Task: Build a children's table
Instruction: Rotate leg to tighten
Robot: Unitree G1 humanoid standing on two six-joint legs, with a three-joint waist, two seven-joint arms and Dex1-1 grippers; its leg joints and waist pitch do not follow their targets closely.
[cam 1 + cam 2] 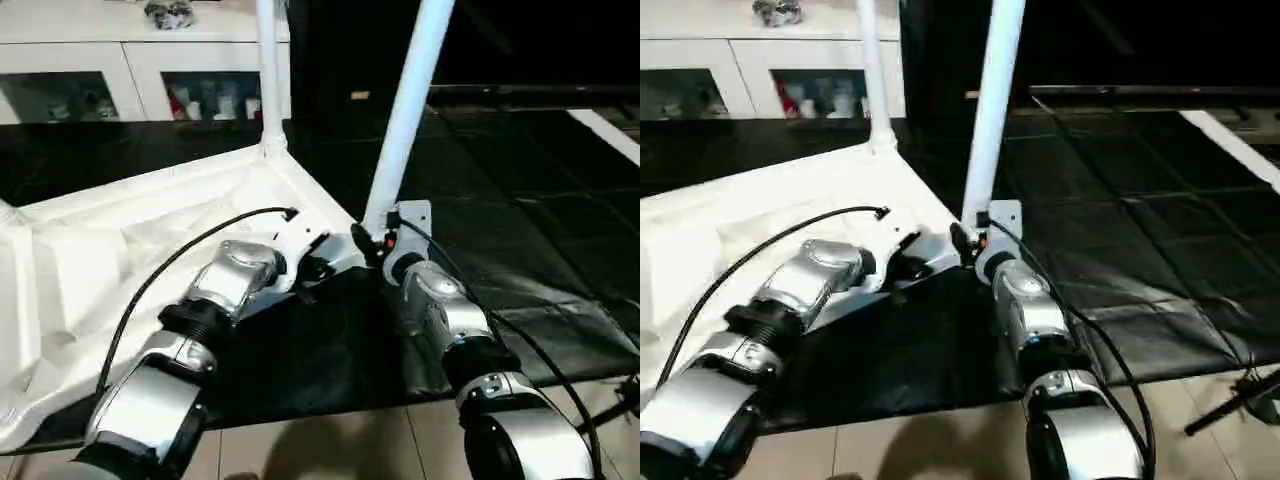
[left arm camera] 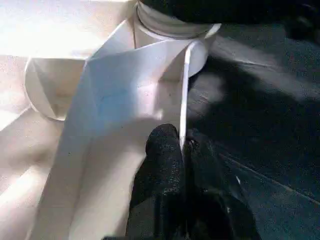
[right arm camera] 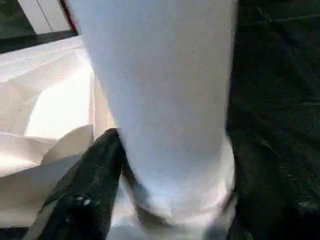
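Observation:
The children's table top [image 1: 150, 240] lies upside down on a black mat, ribbed underside facing up. Two white legs stand upright in its corner sockets: a far one [image 1: 268, 70] and a near one [image 1: 405, 110]. My left gripper [image 1: 318, 262] is shut on the top's thin rim close to the near leg's socket; the left wrist view has its fingers [image 2: 162, 160] pinching that rim [image 2: 186, 90]. My right gripper [image 1: 372, 240] is at the base of the near leg. In the right wrist view the leg [image 3: 160, 90] sits between the fingers, one finger [image 3: 85, 195] pressed against it.
A white glass-door cabinet [image 1: 90, 60] stands behind the table top. The black mat [image 1: 520, 220] stretches away to the right of the near leg. Light floor tiles [image 1: 330, 440] run along the mat's near edge, and a black rod [image 1: 1240, 395] lies on them at the right.

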